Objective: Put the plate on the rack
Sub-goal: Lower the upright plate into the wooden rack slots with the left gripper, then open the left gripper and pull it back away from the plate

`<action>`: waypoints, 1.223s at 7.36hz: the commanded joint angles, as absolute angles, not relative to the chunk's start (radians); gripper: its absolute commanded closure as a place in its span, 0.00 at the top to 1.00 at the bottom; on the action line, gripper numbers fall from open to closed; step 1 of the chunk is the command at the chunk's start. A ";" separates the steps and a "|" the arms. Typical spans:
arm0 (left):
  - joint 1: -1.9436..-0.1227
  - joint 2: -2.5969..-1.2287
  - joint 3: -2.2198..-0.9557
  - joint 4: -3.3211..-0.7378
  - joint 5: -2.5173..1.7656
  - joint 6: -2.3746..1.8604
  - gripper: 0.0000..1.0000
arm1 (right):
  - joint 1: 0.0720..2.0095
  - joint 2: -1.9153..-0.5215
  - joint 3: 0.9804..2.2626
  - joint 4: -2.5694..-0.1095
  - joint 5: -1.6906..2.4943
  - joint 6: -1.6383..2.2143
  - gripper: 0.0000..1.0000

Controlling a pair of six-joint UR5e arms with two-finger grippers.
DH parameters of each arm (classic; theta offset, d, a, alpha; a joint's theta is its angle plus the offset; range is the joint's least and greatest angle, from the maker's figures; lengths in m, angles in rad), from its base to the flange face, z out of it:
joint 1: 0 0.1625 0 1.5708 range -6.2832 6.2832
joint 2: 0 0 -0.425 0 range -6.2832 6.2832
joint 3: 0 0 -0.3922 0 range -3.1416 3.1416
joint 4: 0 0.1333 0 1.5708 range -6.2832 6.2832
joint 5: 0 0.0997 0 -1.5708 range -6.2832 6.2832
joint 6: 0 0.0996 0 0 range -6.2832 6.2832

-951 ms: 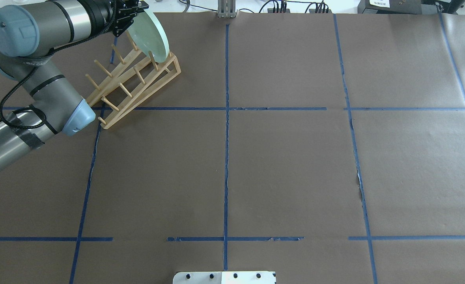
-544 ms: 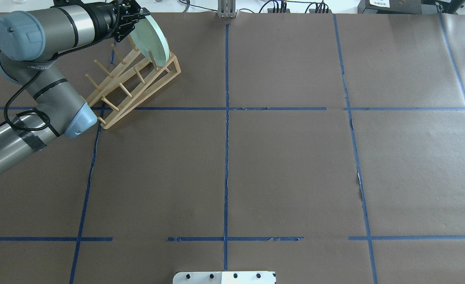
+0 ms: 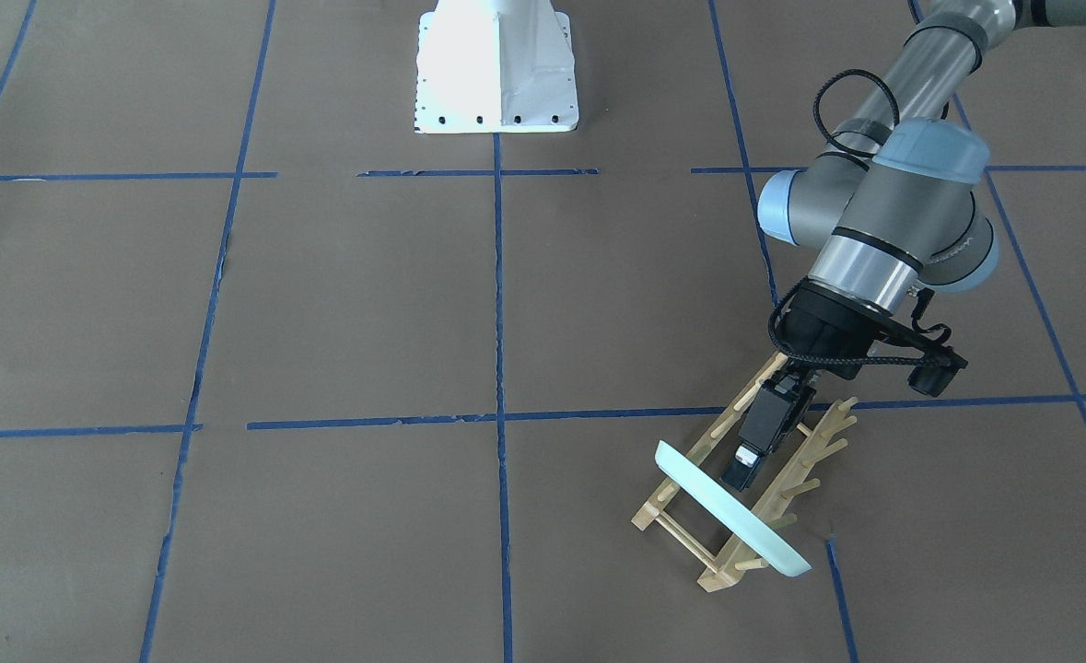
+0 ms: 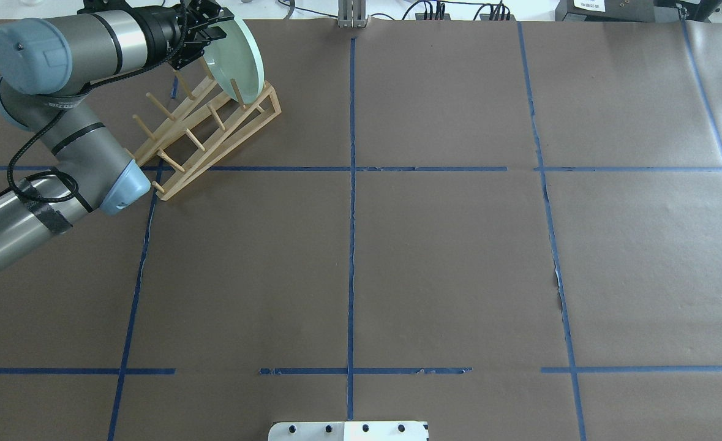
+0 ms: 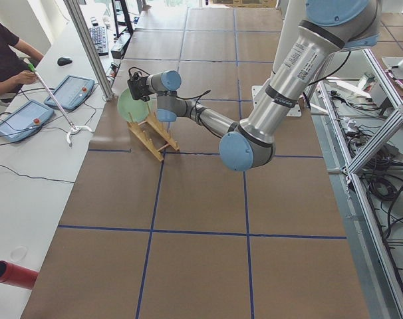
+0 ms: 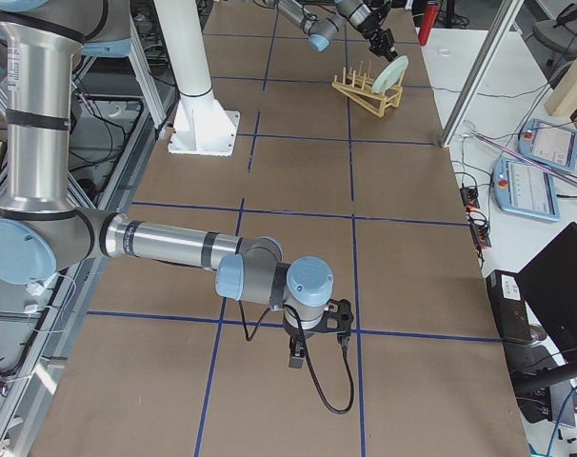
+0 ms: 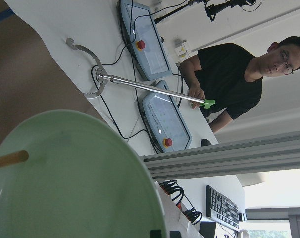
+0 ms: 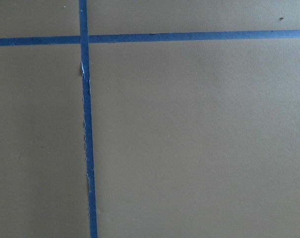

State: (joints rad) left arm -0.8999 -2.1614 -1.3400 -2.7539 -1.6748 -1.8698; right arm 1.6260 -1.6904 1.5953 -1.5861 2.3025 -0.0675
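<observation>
The pale mint-green plate (image 4: 238, 58) stands on edge between pegs at the far end of the light-wood rack (image 4: 207, 138) and leans back. It also shows in the front-facing view (image 3: 727, 511) and fills the lower left of the left wrist view (image 7: 75, 183), with one peg across it. My left gripper (image 4: 204, 37) is just on the robot side of the plate's upper rim. Its jaws look spread and off the plate. My right gripper (image 6: 296, 360) hangs low over bare paper far from the rack, and I cannot tell whether it is open.
The rack (image 3: 685, 537) sits at the table's far left corner, near the edge. The white robot base (image 3: 496, 74) stands mid-table at the robot's side. An operator (image 5: 5, 53) sits beyond the table edge with control tablets (image 5: 72, 92) and a grabber pole.
The left gripper came down with the plate into the rack. The plate now leans further back and the jaws appear to have spread off its rim.
</observation>
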 commanded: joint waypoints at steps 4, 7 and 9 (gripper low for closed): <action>-1.125 -2.059 -1.537 -2.209 -2.169 -1.405 1.00 | 1.626 -1.690 1.595 -1.586 2.303 -0.067 1.00; -1.245 -1.947 -1.609 -1.768 -2.212 -0.725 1.00 | 1.626 -1.690 1.595 -1.586 2.303 -0.067 1.00; -1.368 -1.737 -1.701 -1.738 -2.214 -0.362 1.00 | 1.626 -1.690 1.595 -1.586 2.303 -0.067 1.00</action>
State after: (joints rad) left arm -1.2956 -1.8602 -1.6473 -1.7735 -2.2115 -0.5973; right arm 1.6260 -1.6905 1.5948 -1.5862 2.3025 -0.0675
